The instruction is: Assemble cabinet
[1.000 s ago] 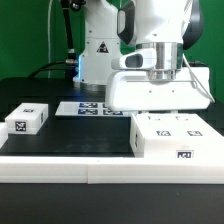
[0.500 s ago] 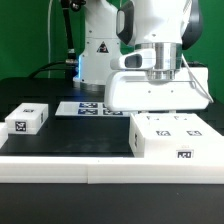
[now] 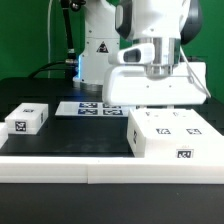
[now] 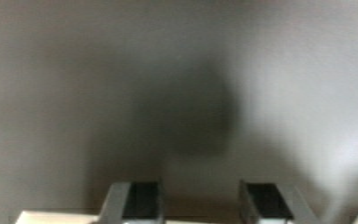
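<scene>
Dark fingers [image 4: 137, 203] of your gripper [image 4: 206, 204] stand apart in the wrist view. Nothing is caught between them; the gap shows only a blurred grey surface very close to the lens. What that surface is, you cannot tell from this view.

In the exterior view the gripper's broad white hand hangs just above the cabinet body [image 3: 170, 140], over its rear edge. The fingertips are hidden there, so you cannot judge whether they touch the box.

The cabinet body sits on the black table [image 3: 80, 135] at the exterior view's right, close to the long white rail [image 3: 70, 172] along the front edge. Its top and front faces show square tags. One small tagged block [image 3: 27, 119] lies loose at the exterior view's left, well apart from the body. The marker board [image 3: 92, 107] lies flat between them, further back, in front of the robot base [image 3: 98, 55].

By your pictures the job looks well along: two door panels appear fitted to the body, and the one loose block in sight has not been brought over. Fetching that block, seating it, and any further parts out of frame remain.
</scene>
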